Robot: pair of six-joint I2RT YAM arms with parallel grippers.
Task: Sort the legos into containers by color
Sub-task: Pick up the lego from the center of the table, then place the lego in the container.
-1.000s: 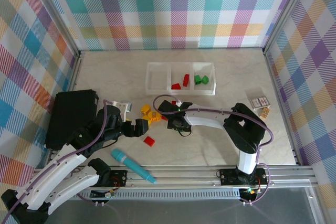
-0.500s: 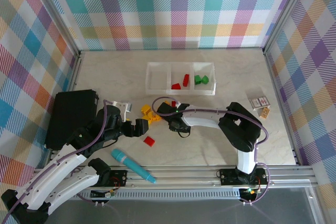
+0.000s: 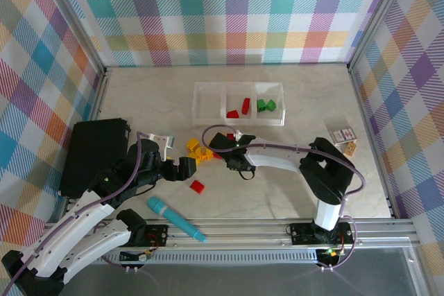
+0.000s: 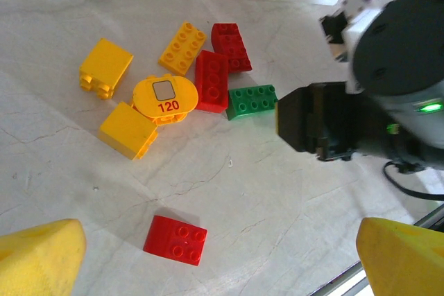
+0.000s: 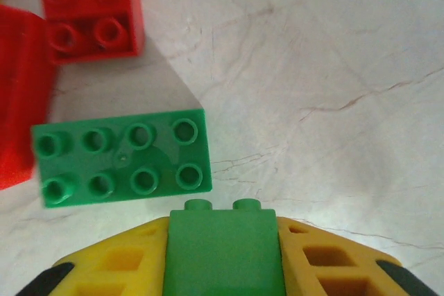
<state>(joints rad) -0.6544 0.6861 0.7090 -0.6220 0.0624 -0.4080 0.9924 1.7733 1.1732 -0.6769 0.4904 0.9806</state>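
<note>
A teal marker pen (image 3: 175,218) is noted nearest the arm bases, lying on the marbled table (image 3: 277,192). Just beyond it, a lone red lego (image 3: 198,186) is found flat on the table, apart from the other bricks. The left gripper (image 4: 222,265) is held high above the table with its jaws spread wide and nothing between them. Its yellow fingertips (image 4: 38,258) are seen at the lower corners of the left wrist view. A black flat box (image 3: 94,154) is recorded to the left of that arm.

Farther on, a loose pile is observed. It is made up of several yellow legos (image 4: 127,129), an oval yellow piece (image 4: 165,98) marked 120, two red legos (image 4: 211,81) lying against each other, and a green eight-stud lego (image 4: 252,100) set against the nearer red one.

The right gripper (image 5: 222,275) is found closed on a small green lego (image 5: 222,240), which is clamped between its yellow pads (image 5: 111,272) just beside the eight-stud brick. Whether the held brick is clear of the table cannot be told.

At the far end, a white tray (image 3: 196,102) with three compartments in a row is recorded. Sorted red legos (image 3: 245,105) are seen in its middle compartment and sorted green legos (image 3: 262,105) in its right one. A small card box (image 3: 342,134) is noted near the right wall.
</note>
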